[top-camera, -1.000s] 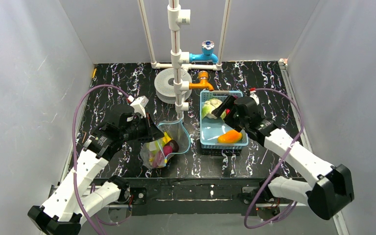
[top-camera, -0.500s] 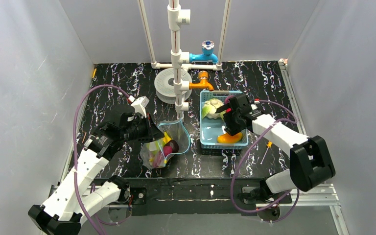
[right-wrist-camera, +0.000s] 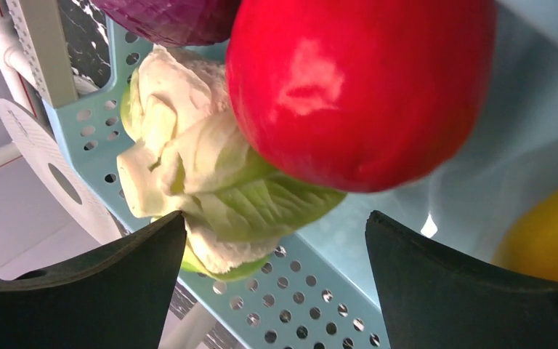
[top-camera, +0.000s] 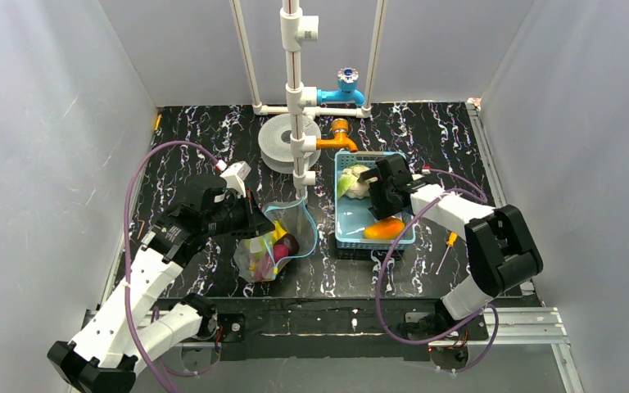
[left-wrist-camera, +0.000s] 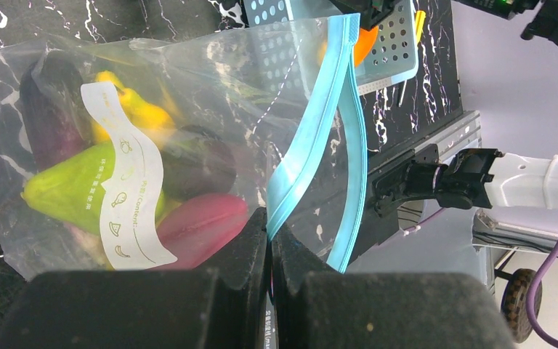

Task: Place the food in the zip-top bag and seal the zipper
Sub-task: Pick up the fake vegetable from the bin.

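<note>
**Over the basket (right-wrist-camera: 298, 291), the right tool (right-wrist-camera: 275, 217) aims at the apple (right-wrist-camera: 356, 80)**

It hangs wide open, empty. The left tool (left-wrist-camera: 269, 229) pinches the bag (left-wrist-camera: 189, 87) at its mouth by the zipper (left-wrist-camera: 312, 138), on the worktop (top-camera: 213, 131) beside the basket. Go lower, then squeeze the apple's middle so it won't slip.

The zip-top bag (left-wrist-camera: 189, 94), clear and crinkly with a white label patch, lies ahead of the left jaws, which pinch its mouth edge. The zipper (left-wrist-camera: 312, 138) is unsealed, its two blue strips parted and running away from those jaws. Inside are yellow bananas (left-wrist-camera: 138, 113), a purple eggplant (left-wrist-camera: 43, 123), a green fruit (left-wrist-camera: 65, 190) and a maroon sweet potato (left-wrist-camera: 203, 222). A red apple (right-wrist-camera: 356, 87) sits just beyond the wide-spread right jaws, a pale cauliflower (right-wrist-camera: 203, 182) just beside it.
</note>
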`<state>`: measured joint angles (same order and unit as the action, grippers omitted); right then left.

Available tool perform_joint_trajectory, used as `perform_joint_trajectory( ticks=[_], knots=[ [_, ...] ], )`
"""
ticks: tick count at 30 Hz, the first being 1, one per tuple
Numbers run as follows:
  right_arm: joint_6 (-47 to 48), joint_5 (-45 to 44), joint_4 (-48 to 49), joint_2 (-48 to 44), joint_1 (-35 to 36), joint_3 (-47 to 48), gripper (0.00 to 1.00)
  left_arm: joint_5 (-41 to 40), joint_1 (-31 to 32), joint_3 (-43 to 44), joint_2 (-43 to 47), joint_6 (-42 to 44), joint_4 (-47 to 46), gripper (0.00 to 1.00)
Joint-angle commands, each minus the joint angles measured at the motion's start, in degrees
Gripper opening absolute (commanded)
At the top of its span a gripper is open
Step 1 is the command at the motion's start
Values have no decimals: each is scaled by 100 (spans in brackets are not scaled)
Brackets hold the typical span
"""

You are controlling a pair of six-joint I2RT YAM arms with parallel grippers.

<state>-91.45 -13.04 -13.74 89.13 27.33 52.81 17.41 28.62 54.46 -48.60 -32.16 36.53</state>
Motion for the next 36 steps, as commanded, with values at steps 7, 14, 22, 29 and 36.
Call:
perform_joint_trajectory(
  ticks=[7, 14, 22, 29, 36],
  knots=[
    [-3, -472, 2143, 330, -38, -566, 83, 43, 15, 108, 24, 86, 155, 0],
    [184, -571, 2374, 351, -40, -740, 57, 25, 12, 100, 31, 77, 170, 0],
    [282, -439, 2087, 118, -44, -762, 12, 46, 12, 91, 38, 45, 153, 0],
    [743, -302, 1899, -415, -44, -750, 1, 53, 12, 33, 108, 26, 162, 0],
    [1712, -117, 1164, -1140, -44, -529, 1, 54, 12, -14, 145, -1, 157, 0]
  ],
)
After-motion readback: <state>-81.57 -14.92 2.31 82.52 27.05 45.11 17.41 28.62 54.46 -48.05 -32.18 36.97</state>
